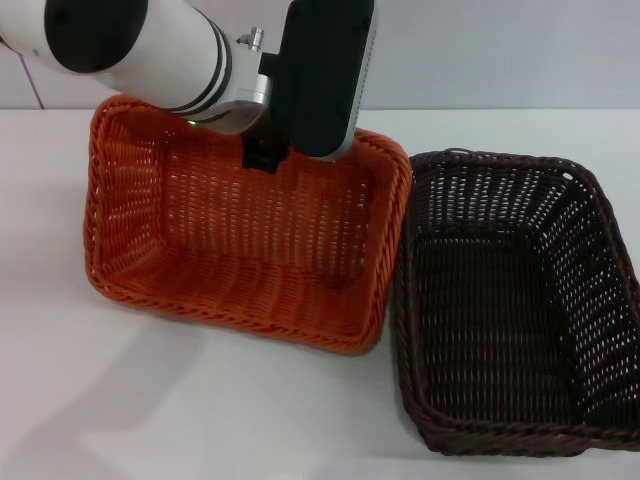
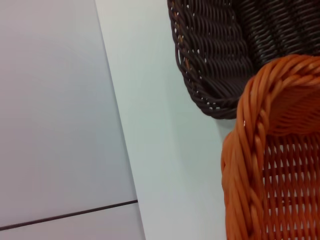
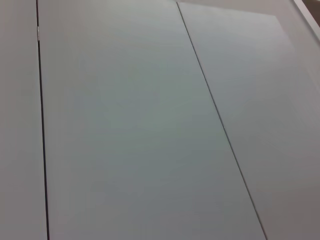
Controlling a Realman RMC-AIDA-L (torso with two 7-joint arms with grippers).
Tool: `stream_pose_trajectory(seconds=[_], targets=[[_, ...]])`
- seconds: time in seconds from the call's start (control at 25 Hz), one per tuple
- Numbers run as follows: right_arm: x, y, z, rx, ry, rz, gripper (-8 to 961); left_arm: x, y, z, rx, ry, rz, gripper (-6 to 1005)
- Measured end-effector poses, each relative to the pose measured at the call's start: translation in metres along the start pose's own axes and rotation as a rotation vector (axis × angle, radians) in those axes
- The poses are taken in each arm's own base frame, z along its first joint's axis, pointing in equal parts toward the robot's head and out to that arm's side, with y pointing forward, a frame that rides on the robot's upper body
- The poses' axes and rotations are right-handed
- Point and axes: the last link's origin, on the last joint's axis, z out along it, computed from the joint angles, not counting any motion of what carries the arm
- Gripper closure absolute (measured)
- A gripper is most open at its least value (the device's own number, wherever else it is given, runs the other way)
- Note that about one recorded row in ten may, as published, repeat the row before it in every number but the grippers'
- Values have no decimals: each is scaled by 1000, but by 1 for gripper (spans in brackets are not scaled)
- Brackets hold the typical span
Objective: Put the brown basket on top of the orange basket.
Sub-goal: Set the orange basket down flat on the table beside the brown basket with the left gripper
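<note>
left claw (image 1: 262, 152) gripping tilted orange basket (image 1: 240, 260), brown basket (image 1: 515, 310) beside

the left pincer (image 1: 262, 152) hides part of the orange basket's (image 1: 240, 250) far rim.

- A white table (image 1: 200, 410) fills the scene from the near edge to the far side, its surface plain and matte.
- A soft grey shadow (image 1: 110, 370) lies on the table at the near left.
- A pale grey wall (image 1: 500, 50) rises behind the table's far edge.
- The right wrist view shows only pale panels (image 3: 125, 130) split by thin dark seams (image 3: 42, 125).
</note>
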Motion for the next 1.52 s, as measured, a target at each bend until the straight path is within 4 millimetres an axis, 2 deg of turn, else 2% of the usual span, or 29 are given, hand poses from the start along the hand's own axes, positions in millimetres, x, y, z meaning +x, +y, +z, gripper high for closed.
stream_pose_trajectory(seconds=[0.64, 0.92, 1.08, 1.28, 1.52], targets=[[0, 1, 1, -2, -2, 3, 135, -1, -6, 14, 68, 25, -53, 802], [0, 1, 1, -3, -3, 2, 136, -1, -6, 22, 35, 8, -71, 795], [0, 3, 3, -7, -5, 5, 136, 2, -12, 26, 47, 2, -73, 591], [0, 2, 2, -6, -2, 3, 136, 6, -22, 32, 59, 0, -65, 546], [1, 1, 1, -4, 2, -2, 135, 8, -28, 35, 85, 4, -60, 538]])
